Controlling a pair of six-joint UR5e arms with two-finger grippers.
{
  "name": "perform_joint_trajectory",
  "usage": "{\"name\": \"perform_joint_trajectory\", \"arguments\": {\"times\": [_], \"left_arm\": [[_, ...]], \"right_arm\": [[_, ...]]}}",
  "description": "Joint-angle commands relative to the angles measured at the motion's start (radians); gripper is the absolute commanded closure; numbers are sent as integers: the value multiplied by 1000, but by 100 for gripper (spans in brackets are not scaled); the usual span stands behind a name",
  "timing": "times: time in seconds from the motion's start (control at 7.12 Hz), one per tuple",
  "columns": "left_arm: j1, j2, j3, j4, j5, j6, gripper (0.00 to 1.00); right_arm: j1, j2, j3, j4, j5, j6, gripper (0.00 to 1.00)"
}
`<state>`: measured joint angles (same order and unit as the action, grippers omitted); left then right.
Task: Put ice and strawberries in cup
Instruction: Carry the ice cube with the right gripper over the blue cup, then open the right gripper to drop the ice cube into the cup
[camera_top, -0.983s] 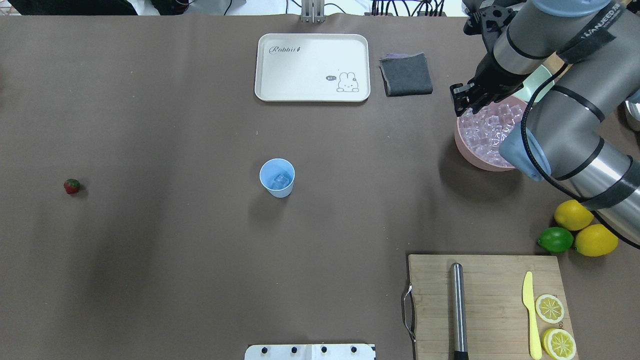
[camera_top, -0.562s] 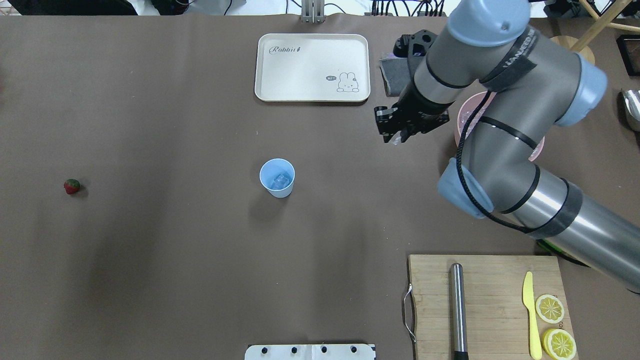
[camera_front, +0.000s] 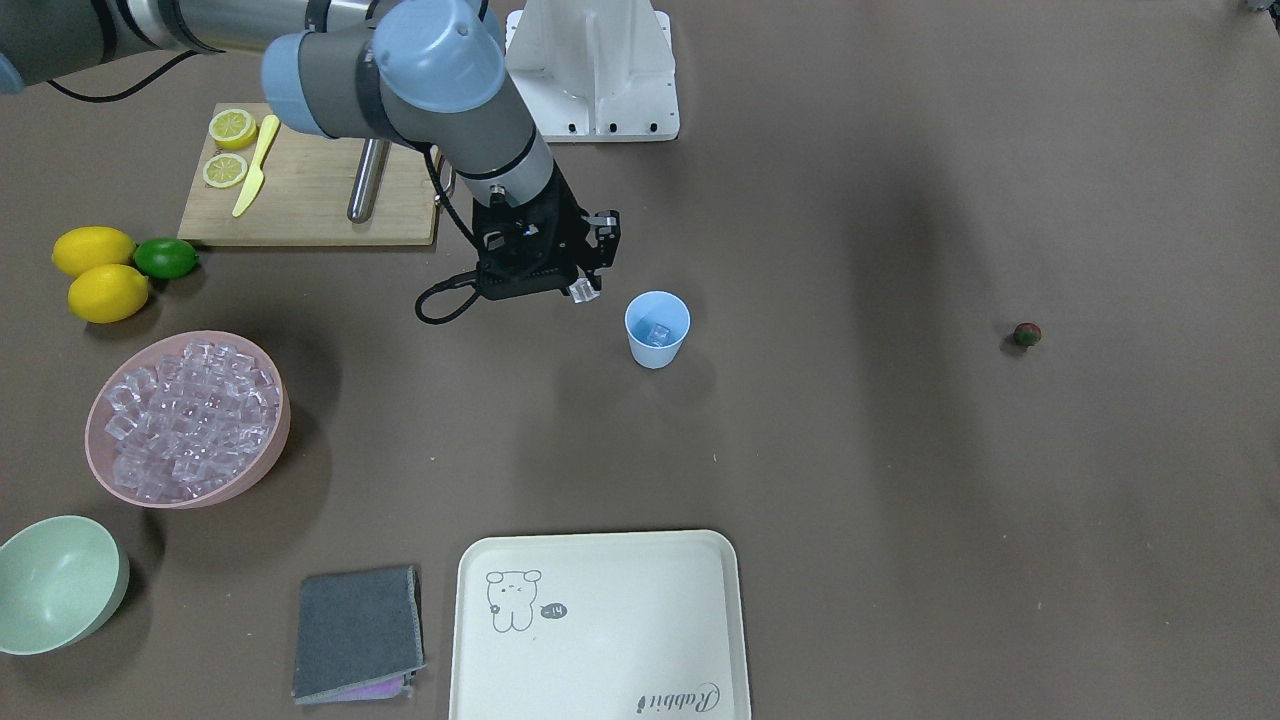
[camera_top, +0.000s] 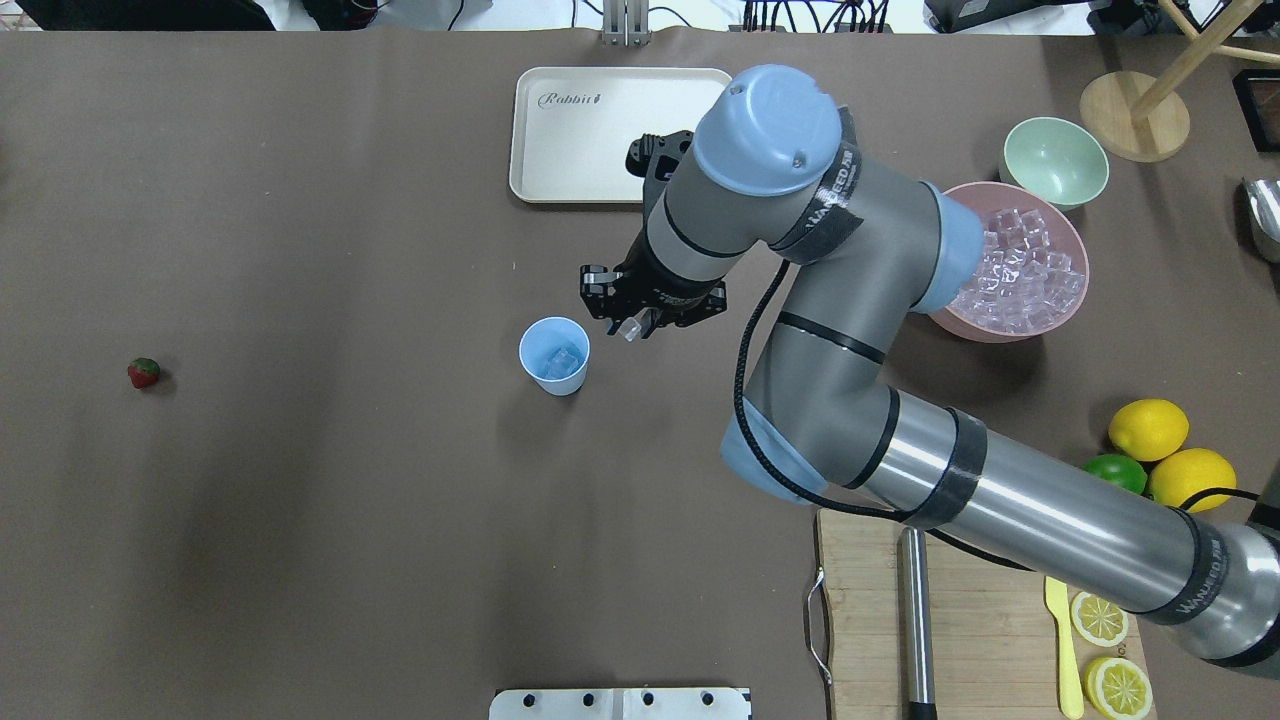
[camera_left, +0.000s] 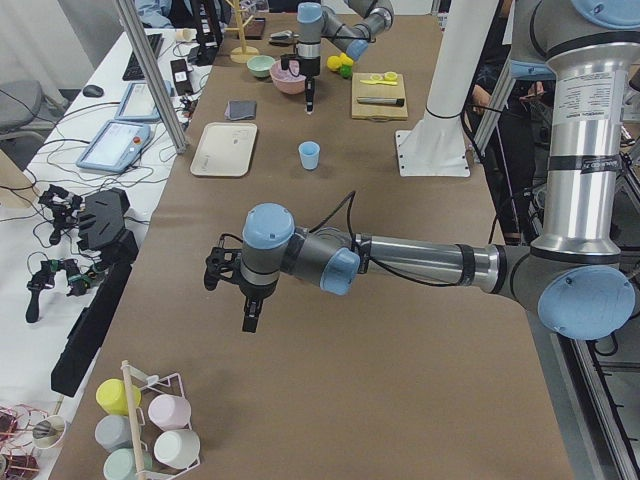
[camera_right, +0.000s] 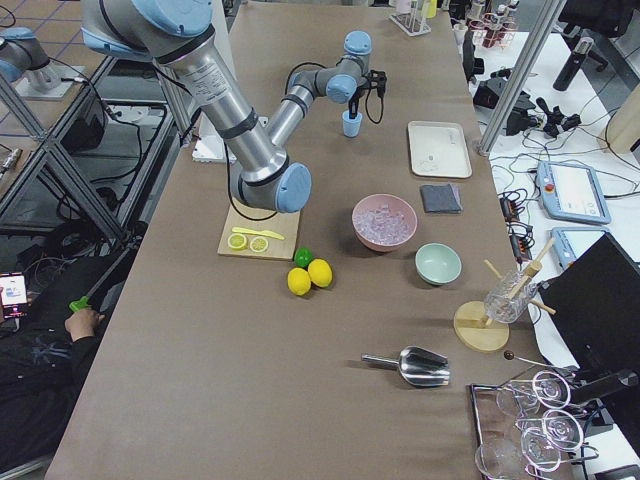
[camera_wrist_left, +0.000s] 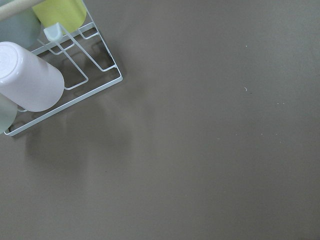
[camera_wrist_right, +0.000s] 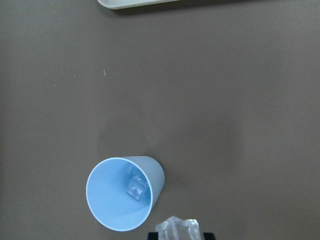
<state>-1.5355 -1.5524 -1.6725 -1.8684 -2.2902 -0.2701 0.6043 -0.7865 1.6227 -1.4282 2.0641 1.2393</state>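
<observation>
Front-facing view: the right gripper (camera_front: 586, 284) hangs just beside the cup (camera_front: 657, 330), on the side toward the cutting board (camera_front: 300, 205); its fingers are pinched on a clear ice cube (camera_front: 582, 291); the cup stands upright in mid-table with a cube lying inside; the strawberry (camera_front: 1027, 334) lies alone on the bare table, well apart on the robot's left side; the pink bowl (camera_front: 278, 435) holds a heap of ice (camera_front: 185, 415), next to the green bowl (camera_front: 60, 580).

Overhead view: the gripped cube sits beside the cup's rim, not over its mouth; the tray (camera_top: 560, 150) is partly hidden by the right arm; the strawberry rests far off near the view's left edge.

Exterior left view: the left gripper (camera_left: 248, 320) points down over bare table, near a wire rack (camera_left: 150, 420) of cups; whether its fingers are open or closed I cannot tell.

Exterior right view: the right arm reaches out to the cup at the far end; details there are too small.

Left wrist view: only brown table and a corner of the rack show; no fingers appear.

Right wrist view: the cup is seen from above with one cube on its bottom; the gripped cube shows at the lower edge, just beside the rim.
</observation>
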Motion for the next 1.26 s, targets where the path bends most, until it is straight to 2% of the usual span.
{"name": "perform_joint_trajectory", "arguments": {"times": [0.0, 0.28, 0.84, 0.98, 1.12], "left_arm": [[0, 2, -1, 0, 0, 0, 2], [0, 0, 4, 0, 0, 0, 2], [2, -3, 5, 0, 0, 0, 2], [2, -6, 5, 0, 2, 0, 2], [2, -6, 8, 0, 2, 0, 2]], "right_arm": [[-38, 42, -58, 21, -56, 25, 100], [-43, 111, -141, 31, -59, 40, 100], [-66, 115, -176, 43, -97, 42, 100], [-69, 115, -176, 43, -107, 58, 74], [-69, 124, -176, 41, -107, 71, 38]]}}
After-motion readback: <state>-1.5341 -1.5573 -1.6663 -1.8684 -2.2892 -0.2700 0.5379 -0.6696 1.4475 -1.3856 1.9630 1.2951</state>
